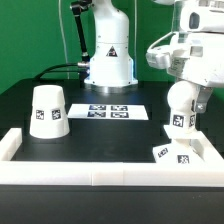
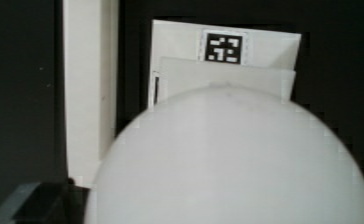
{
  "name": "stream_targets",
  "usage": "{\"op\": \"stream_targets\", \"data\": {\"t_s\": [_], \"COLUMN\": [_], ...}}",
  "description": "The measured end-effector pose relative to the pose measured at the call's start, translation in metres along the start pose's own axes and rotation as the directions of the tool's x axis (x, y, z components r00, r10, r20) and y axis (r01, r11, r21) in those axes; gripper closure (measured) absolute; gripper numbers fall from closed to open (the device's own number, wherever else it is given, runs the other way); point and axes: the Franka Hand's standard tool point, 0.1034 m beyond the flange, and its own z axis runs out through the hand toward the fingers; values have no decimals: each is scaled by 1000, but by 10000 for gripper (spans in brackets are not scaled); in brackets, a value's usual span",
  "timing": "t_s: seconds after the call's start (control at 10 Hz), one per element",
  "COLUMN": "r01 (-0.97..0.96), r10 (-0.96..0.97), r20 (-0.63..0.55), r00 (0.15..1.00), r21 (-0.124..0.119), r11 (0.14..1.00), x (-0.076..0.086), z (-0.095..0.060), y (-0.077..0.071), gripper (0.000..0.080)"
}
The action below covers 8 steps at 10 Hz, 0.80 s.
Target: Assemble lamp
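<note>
Bulb (image 1: pixel 179 104) is between my open fingers, not yet gripped. My gripper (image 1: pixel 186 86) comes onto it from above and my two fingers are open around its round head, one on each side, though the bulb hides most of them in both views. The bulb is white and smooth, ball-shaped at the head and narrower below, where it carries a small black-and-white tag. It stands upright over the base (image 1: pixel 178 153), on the exterior view's right. I cannot tell whether its lower end already touches the base or hangs just above it. In the wrist view the bulb (image 2: pixel 223 160) fills much of the picture as a pale dome. Beyond it I see the base (image 2: pixel 182 45), flat, white and square-cornered, with one black-and-white tag facing me and a shallow step in its surface. The shade (image 1: pixel 47 110), a white truncated cone with its own tag on the side, stands with its wide end down on the black table (image 1: pixel 110 140), well apart from me on the exterior view's left. The marker board (image 1: pixel 110 110) lies between the shade and the base. The border rail (image 1: pixel 100 172) runs along the near edge of the table, and the wrist view shows a rail (image 2: pixel 85 90) just beside the base.
</note>
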Motion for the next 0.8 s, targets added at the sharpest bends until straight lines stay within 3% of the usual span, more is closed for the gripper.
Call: {"op": "stream_targets", "data": {"t_s": [0.1, 0.6, 0.8], "r01": [-13, -58, -225], "r10": [13, 58, 225], "r20": [0, 0, -3], "r00": [1000, 998, 974], "r21": [0, 1, 3], "r11": [1000, 998, 974], "x": [-1, -3, -8], "z": [0, 0, 0], "y": [0, 0, 1], "gripper": [226, 223, 223]}}
